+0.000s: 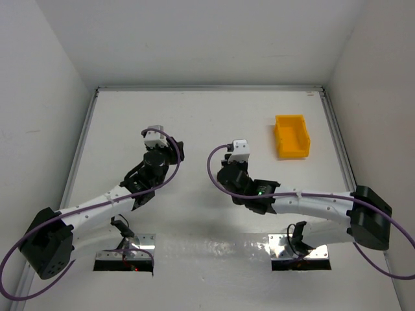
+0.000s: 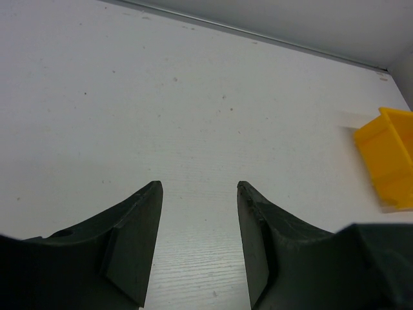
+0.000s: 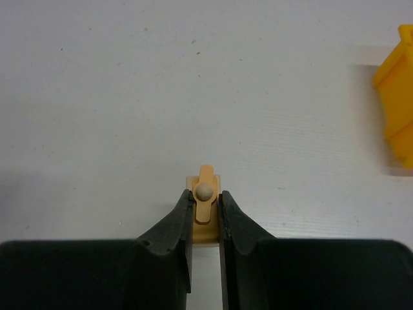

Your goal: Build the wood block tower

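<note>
My right gripper (image 3: 205,199) is shut on a small light tan wooden block (image 3: 205,174) that has a flat tan piece and a round peg on top. The block sticks out a little past the fingertips, over the white table; I cannot tell if it touches. In the top view the right gripper (image 1: 225,171) is at mid table and the block is hidden under it. My left gripper (image 2: 199,187) is open and empty over bare table, left of centre in the top view (image 1: 174,151). No other wooden blocks are in view.
A yellow plastic bin (image 1: 291,136) stands at the back right, also at the right edge of the left wrist view (image 2: 390,161) and the right wrist view (image 3: 397,123). White walls close in the table (image 1: 207,116) on three sides.
</note>
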Robot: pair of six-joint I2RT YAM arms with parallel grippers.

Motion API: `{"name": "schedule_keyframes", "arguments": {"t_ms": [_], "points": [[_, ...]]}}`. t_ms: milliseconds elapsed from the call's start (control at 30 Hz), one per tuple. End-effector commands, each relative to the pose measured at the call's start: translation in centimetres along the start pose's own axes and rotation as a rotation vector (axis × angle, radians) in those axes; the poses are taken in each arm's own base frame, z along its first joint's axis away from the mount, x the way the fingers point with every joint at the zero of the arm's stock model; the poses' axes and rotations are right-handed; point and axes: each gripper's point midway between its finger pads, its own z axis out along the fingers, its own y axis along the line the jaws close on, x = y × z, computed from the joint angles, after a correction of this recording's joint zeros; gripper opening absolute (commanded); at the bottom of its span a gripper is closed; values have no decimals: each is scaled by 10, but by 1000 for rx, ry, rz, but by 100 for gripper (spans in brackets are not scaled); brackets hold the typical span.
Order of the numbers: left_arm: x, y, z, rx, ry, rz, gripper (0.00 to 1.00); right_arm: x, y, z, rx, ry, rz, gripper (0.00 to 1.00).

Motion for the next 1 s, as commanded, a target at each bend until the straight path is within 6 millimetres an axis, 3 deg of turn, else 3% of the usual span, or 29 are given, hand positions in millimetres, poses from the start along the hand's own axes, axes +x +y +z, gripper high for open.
{"name": "schedule_keyframes", "arguments": {"t_ms": [0,967], "points": [[-9,-9,-1,30,-34,-42,47,-12,5,-3,-12,-38,90,2],[-9,-14,0,47,-20,-38,46,11,7,6,29,6,45,6]]}}
